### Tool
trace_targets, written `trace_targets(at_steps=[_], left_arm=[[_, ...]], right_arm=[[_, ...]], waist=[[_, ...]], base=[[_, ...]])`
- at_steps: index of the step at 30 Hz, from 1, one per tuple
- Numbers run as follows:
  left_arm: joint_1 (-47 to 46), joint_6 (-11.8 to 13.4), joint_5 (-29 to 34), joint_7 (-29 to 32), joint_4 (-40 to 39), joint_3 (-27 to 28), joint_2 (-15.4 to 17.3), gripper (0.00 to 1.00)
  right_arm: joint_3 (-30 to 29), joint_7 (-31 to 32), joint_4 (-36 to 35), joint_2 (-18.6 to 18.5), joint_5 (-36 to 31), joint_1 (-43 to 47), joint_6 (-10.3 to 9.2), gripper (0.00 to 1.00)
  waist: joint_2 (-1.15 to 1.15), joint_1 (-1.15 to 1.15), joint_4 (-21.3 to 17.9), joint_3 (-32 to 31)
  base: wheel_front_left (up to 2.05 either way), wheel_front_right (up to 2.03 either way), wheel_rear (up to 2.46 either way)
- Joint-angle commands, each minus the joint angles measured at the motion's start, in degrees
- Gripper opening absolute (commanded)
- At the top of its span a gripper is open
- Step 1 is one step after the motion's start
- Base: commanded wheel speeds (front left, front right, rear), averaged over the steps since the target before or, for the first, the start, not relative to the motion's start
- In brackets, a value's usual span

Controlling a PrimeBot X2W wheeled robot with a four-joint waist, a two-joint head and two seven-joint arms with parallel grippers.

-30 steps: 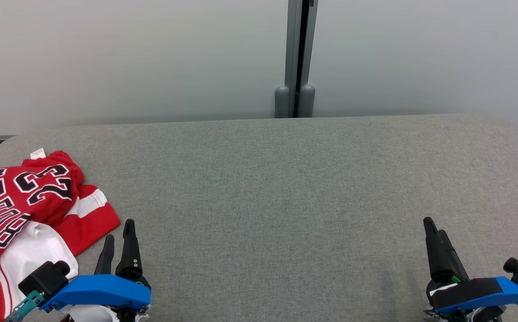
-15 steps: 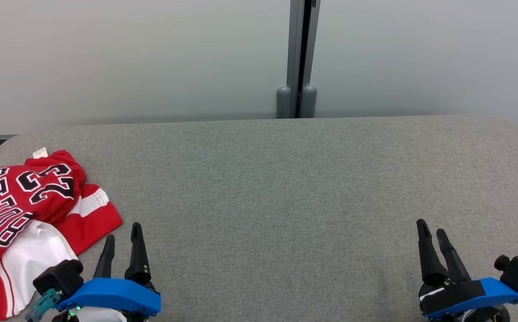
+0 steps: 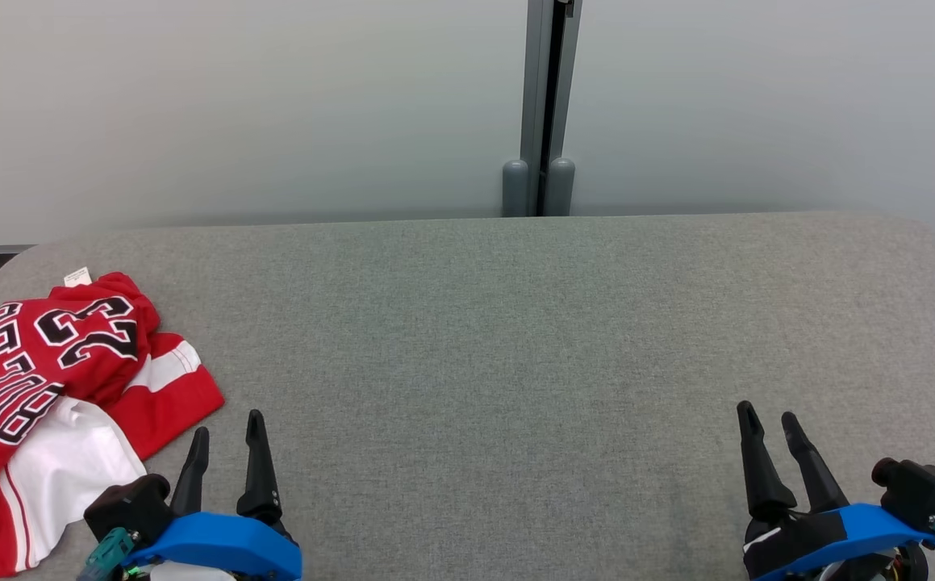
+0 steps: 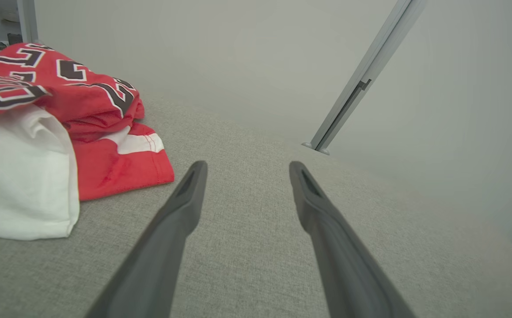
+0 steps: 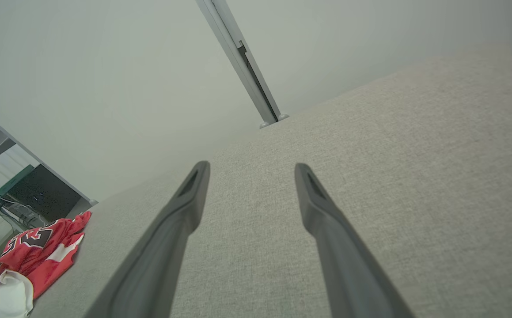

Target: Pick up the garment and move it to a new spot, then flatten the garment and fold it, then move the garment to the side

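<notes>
The left gripper [image 3: 227, 425] and right gripper [image 3: 768, 413] are both spread wide and empty, poised low by the tabletop's [image 3: 515, 323] near corners, fingers pointing forward, with the crumpled red garment [image 3: 48, 363] at its left edge.

A grey woven-fabric tabletop [image 3: 515, 339] with rounded far corners meets pale, evenly lit wall panels [image 3: 233, 105]. A grey metal post [image 3: 533, 81] divides them, ending in two rounded caps [image 3: 515, 187] at its foot.
</notes>
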Motion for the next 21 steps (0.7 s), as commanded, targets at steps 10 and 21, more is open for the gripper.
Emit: trace_targets(at_steps=[10, 21], left_arm=[[-0.53, 0.91, 4.76, -1.73, 1.34, -1.40, 0.31, 1.00], [-0.85, 1.88, 9.58, -2.94, 1.57, -3.15, 1.21, 1.00]], right_arm=[[-0.49, -1.08, -0.41, -0.53, -6.35, 0.34, 0.10, 1.00], [-1.21, -2.10, 0.23, -0.58, -10.61, 0.29, 0.12, 1.00]], waist=[[0.00, 0.00, 0.45, -0.29], [0.00, 0.00, 0.42, -0.46]], base=[[0.00, 0.00, 0.00], [0.00, 0.00, 0.00]])
